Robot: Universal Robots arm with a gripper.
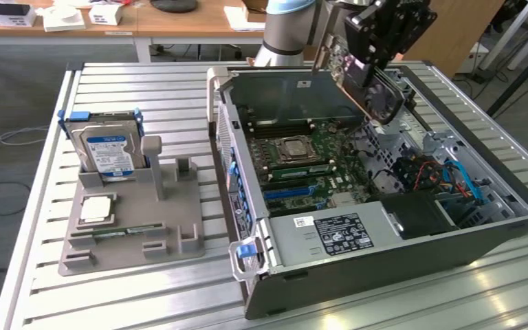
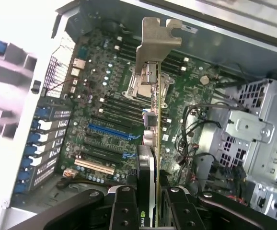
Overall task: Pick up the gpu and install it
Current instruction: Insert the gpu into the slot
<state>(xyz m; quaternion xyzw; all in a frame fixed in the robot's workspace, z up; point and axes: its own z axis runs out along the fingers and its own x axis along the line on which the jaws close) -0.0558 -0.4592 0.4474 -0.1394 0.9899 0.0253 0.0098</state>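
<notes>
The gpu (image 1: pixel 379 96) hangs tilted in the air above the far side of the open computer case (image 1: pixel 356 265), with my gripper (image 1: pixel 374 63) shut on its upper part. In the wrist view the gpu (image 2: pixel 153 45) is seen edge-on, its silver end bracket pointing away from the camera, over the motherboard (image 2: pixel 100 86). My gripper (image 2: pixel 150 213) clamps the card's black cooler end between its two black fingers (image 2: pixel 124 211). The card is well above the board and touches no slot. A blue expansion slot (image 2: pixel 110 130) lies on the board beside the card's line.
A grey fixture (image 1: pixel 131 240) at the exterior view's left holds a hard drive (image 1: pixel 108 152) with a blue-white label, a processor (image 1: pixel 96 208) and a memory stick (image 1: pixel 117 232). Cables and a drive cage (image 1: pixel 429 172) crowd the case's right side. A slatted metal table (image 1: pixel 44 206) carries everything.
</notes>
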